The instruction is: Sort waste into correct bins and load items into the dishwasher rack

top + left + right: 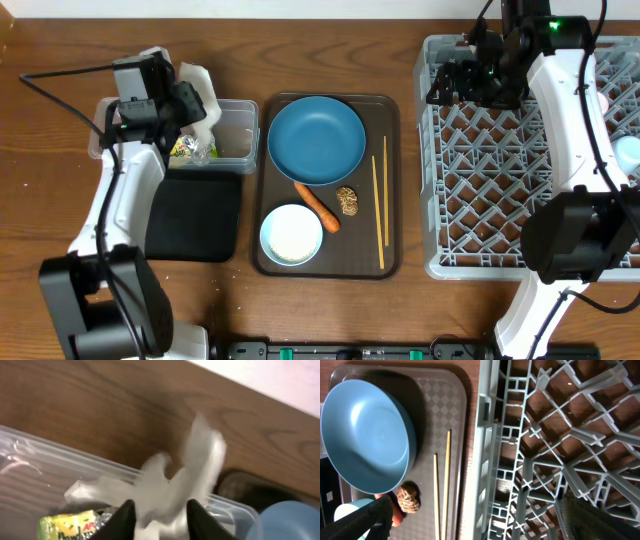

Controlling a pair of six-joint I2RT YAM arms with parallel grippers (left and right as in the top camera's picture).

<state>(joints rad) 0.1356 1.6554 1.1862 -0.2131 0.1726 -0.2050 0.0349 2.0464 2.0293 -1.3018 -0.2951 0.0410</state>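
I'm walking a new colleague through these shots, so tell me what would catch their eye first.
The big grey dishwasher rack dominates the table's right side. In the middle, the blue bowl sits at the far end of the brown serving tray. At the left, the left gripper releases the crumpled white napkin over the clear tub.

Your left arm (118, 195), white shells, black joints, thin black cable (60, 74), black pincer fingers (126, 522), your right arm (565, 95), matching white and black, green lamp (553, 22).
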